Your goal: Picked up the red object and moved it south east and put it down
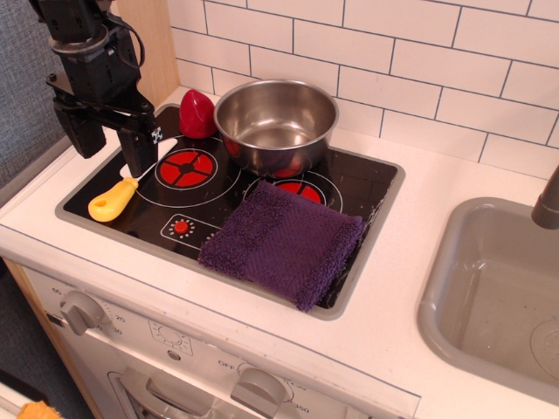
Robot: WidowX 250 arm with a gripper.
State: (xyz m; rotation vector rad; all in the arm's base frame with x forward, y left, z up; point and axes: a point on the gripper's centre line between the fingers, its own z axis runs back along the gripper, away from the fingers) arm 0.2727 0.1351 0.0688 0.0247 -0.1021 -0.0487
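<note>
Observation.image, one red object [196, 114], one pot [276, 124], one cloth [281, 241]

Toy kitchen stovetop with pot, cloth and knife.

A steel pot [276, 124] stands at the back of a black stovetop [367, 188] with red burner rings. A folded purple cloth [282, 242] lies at the front right, overlapping its edge. A yellow-handled toy knife [120, 194] lies front left. A grey sink [489, 297] sits to the right; white tiles [419, 52] behind.
</note>
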